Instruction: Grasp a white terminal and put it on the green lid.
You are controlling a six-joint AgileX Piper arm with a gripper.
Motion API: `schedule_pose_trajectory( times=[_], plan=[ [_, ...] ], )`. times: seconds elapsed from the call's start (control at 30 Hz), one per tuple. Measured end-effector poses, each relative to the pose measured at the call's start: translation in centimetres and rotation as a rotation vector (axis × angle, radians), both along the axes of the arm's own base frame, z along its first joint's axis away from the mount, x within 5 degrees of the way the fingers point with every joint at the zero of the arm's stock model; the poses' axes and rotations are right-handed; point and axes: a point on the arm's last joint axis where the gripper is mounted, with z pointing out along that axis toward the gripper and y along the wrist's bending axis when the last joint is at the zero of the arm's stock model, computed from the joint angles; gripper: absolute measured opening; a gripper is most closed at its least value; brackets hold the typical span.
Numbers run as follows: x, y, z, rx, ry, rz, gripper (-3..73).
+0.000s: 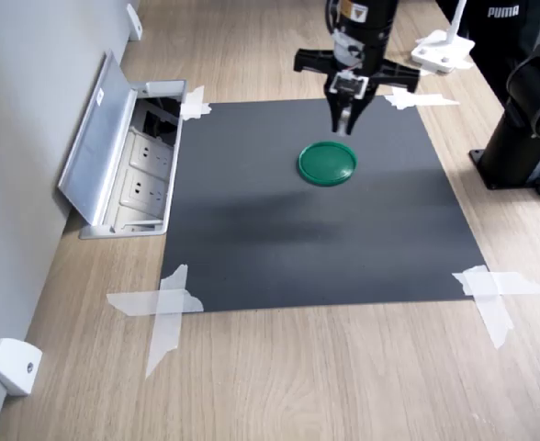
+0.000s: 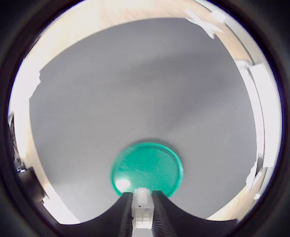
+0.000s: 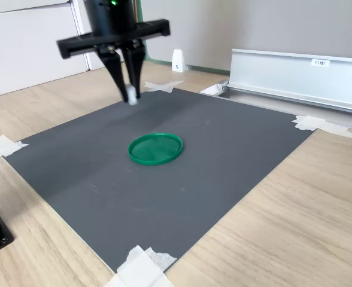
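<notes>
We have the tiny white plastic terminal block (image 2: pixel 141 207) pinched in our fingers (image 3: pixel 130 94), raised above the flat round dark-green plastic lid (image 1: pixel 327 163), so only lowering and release remain.

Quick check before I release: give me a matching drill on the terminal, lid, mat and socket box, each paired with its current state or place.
Things:
1. white terminal
2. green lid
3. dark mat
4. socket box

States:
A. taped to the table at its corners
B. lying flat on the mat
C. cover flipped open
D. pinched in the tool, above the mat

Pairs: 1-D, 2-B, 3-A, 4-C
</notes>
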Motion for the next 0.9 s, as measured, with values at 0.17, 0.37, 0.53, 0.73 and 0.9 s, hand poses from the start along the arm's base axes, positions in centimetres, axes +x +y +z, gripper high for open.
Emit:
schedule_pose_trajectory(
  times=[0.17, 0.37, 0.53, 0.73, 0.9],
  plan=[
    [0.5, -1.1, -1.5, -0.013, -0.022, -0.025, 9.5],
    [-0.4, -1.0, -4.6, -0.008, 0.034, -0.019, 9.5],
    [-0.2, -1.1, -5.5, -0.012, -0.001, -0.028, 9.6],
    [0.3, -1.1, -6.1, -0.01, -0.01, -0.035, 9.6],
    [0.4, -1.1, -6.7, -0.001, 0.009, -0.067, 10.4]
  ],
)
